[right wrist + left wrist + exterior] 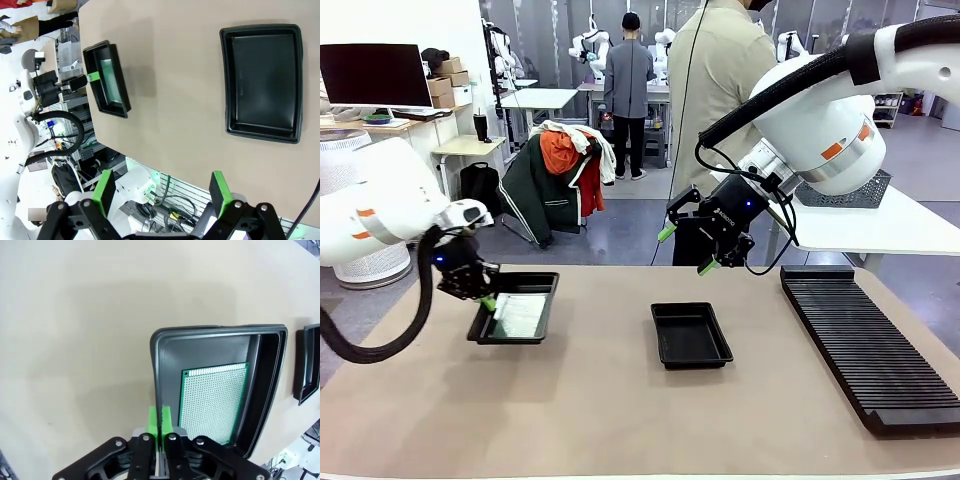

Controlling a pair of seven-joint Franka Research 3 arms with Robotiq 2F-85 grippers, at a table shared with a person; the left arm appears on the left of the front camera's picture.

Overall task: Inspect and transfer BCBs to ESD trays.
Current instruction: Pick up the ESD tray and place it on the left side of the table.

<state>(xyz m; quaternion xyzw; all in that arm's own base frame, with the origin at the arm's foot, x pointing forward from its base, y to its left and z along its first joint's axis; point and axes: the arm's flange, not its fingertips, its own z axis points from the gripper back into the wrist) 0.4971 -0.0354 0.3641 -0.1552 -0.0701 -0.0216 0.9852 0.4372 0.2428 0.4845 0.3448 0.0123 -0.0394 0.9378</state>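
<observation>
Left gripper (160, 417) is clamped on the left rim of left ESD tray (220, 329), with the BCB (212, 402) loose on its floor. Right gripper (688, 250) is held wide and empty above middle ESD tray (692, 308). The BCB could be tipped out if the thin rim pinch slips.

A BCB (520, 315) lies in the ESD tray (535, 283) at nine o'clock of the second ESD tray (690, 335), mid-tabletop (600, 400); the slotted rack (865, 340) lies at three o'clock, well apart.
</observation>
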